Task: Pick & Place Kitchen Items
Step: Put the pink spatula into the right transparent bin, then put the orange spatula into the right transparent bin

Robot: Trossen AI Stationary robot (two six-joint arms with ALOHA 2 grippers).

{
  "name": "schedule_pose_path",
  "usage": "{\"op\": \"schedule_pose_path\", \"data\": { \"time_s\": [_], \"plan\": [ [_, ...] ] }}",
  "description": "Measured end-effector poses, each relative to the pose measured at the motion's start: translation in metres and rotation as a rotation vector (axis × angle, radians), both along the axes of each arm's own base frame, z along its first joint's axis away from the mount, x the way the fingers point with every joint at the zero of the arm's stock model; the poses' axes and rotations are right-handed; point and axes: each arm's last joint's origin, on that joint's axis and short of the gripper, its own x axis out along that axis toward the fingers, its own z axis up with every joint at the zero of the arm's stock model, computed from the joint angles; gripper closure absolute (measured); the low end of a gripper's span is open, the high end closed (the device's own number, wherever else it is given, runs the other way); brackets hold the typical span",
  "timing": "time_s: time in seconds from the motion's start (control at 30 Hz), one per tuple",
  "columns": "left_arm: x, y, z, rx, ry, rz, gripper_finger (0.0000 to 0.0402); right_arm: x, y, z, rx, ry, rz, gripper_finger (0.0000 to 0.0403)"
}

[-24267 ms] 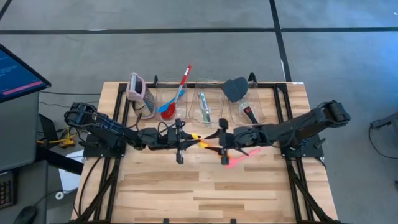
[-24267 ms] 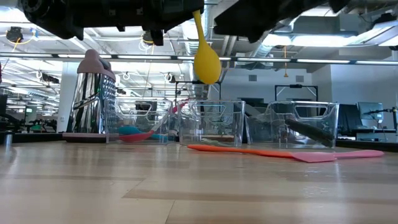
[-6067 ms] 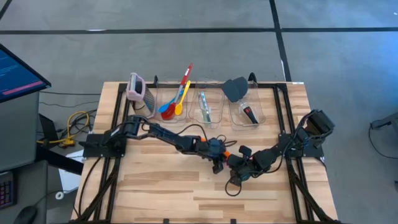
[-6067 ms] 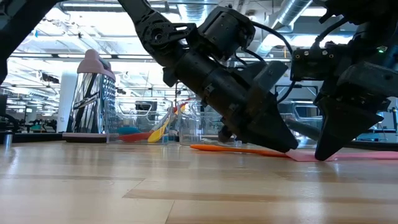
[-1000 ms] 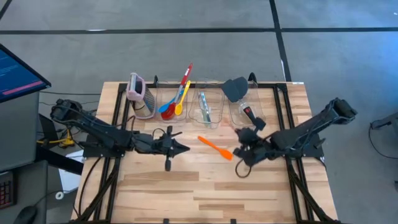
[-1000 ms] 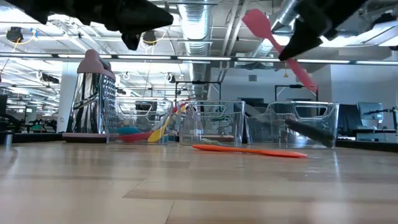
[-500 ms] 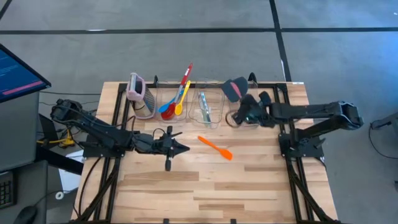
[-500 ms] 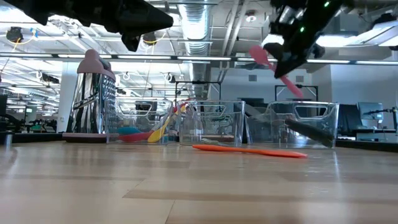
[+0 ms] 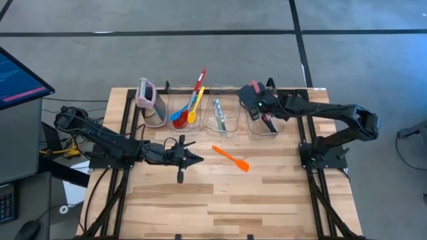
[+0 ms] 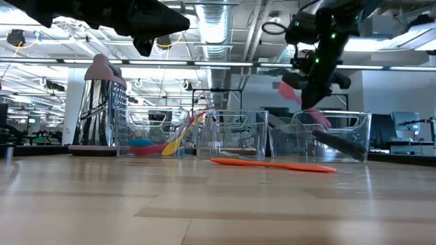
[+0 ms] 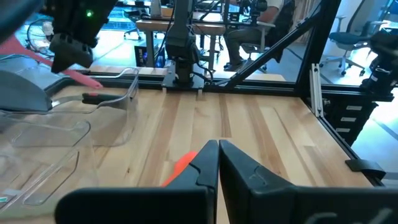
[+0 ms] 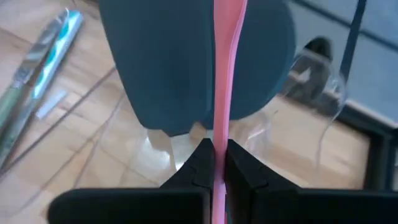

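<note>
The right gripper [image 12: 214,163] has its fingers clamped on the pink spatula [image 12: 222,68] — held over the rightmost bin [image 9: 277,125], above the black spatula [image 12: 186,56]. The left gripper [image 11: 217,155], fingers together, hovers mid-worktop [image 9: 220,200] near the orange spatula [image 9: 231,159].

Room around the table: open lab/workshop space, grey floor.

From above we see a grey floor [image 9: 200,60] crossed by dark seam lines, with a monitor [image 9: 20,80] glowing blue off the wooden table's [image 9: 220,200] left edge and cables trailing beside it. At table height we see an exposed ceiling with silver ducts [image 10: 211,27] and rows of strip lights [image 10: 54,34], all bright and even. Beyond the table's far edge we see desks [image 11: 186,28], an office chair [image 11: 354,40] and a seated person [image 11: 249,31].
</note>
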Motion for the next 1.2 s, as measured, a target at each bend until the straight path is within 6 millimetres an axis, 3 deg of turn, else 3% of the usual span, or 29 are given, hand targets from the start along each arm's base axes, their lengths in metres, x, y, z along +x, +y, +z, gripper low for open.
{"op": "schedule_pose_path", "data": {
  "time_s": [0.37,0.63,0.87,1.07,1.2],
  "plan": [
    [0.0,0.0,0.0,0.0,0.001,0.001,0.04,-0.001,-0.021,-0.034,0.133,0.154,-0.049,0.0389],
    [0.0,0.0,0.0,0.0,0.001,0.001,0.04,0.0,-0.018,-0.037,0.136,0.212,0.01,0.0262],
    [0.0,0.0,0.0,0.0,0.0,0.001,0.04,0.003,-0.015,0.0,0.185,0.198,0.094,0.017],
    [0.0,0.0,0.0,0.0,0.0,0.001,0.04,0.012,-0.002,0.046,0.311,0.088,0.221,0.0171],
    [0.0,0.0,0.0,0.0,0.0,0.001,0.04,0.022,0.02,0.071,0.387,0.036,0.386,0.0192]
  ]
}}
